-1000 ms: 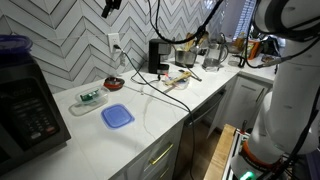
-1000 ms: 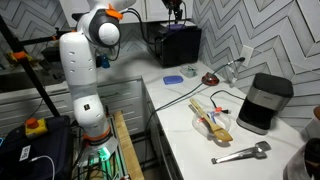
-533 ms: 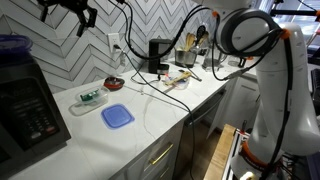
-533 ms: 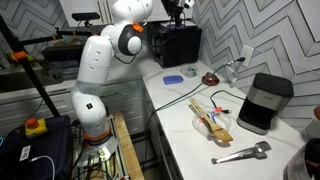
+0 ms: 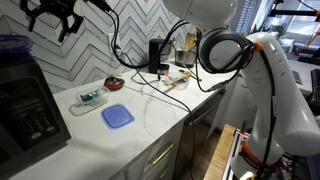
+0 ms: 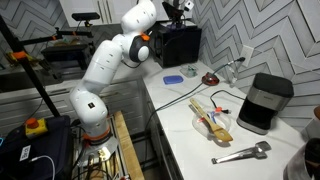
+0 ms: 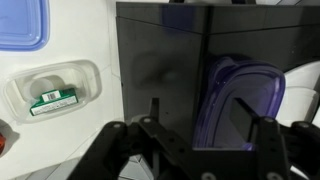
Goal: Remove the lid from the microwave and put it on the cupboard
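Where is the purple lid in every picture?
In an exterior view: the lid is at the far left, on top of the microwave.
In an exterior view: I cannot pick the lid out; the microwave stands at the top middle.
Wrist view: the lid is on the right, lying on the microwave.
Shared landmark: the black microwave.

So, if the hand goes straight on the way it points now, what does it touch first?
Most likely the lid lying on the microwave. The open hand hangs above the lid's edge, though depth is unclear.
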You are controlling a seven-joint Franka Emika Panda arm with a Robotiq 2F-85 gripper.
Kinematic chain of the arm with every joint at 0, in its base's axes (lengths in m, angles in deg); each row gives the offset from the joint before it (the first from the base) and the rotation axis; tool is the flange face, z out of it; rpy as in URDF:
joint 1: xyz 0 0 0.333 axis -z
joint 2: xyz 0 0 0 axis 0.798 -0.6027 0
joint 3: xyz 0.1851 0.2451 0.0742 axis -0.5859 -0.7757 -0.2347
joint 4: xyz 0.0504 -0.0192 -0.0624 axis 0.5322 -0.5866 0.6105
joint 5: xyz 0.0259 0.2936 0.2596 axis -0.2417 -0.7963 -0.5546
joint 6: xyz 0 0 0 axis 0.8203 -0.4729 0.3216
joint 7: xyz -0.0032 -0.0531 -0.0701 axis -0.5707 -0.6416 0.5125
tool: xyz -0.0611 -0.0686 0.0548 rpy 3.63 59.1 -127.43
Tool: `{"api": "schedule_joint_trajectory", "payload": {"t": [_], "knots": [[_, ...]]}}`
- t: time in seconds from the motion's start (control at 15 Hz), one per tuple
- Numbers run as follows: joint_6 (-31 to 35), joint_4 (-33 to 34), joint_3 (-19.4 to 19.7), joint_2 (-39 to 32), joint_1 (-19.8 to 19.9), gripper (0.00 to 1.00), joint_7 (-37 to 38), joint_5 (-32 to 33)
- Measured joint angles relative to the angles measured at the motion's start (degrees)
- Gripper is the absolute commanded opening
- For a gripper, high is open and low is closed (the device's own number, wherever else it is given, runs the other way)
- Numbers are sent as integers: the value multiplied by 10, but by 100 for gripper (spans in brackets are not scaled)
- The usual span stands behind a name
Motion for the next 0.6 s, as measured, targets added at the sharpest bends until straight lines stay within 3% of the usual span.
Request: {"api": "schedule_joint_trajectory", "payload": {"t": [0.13,0.33,0.53,0.6], "knots": [[11,22,-2,-19,-3,53,0,0],[24,52,-4,-44,-9,59,0,0],[50,51,-8,-51,-13,43,0,0],[55,51,-10,-53,-15,25,0,0]]}}
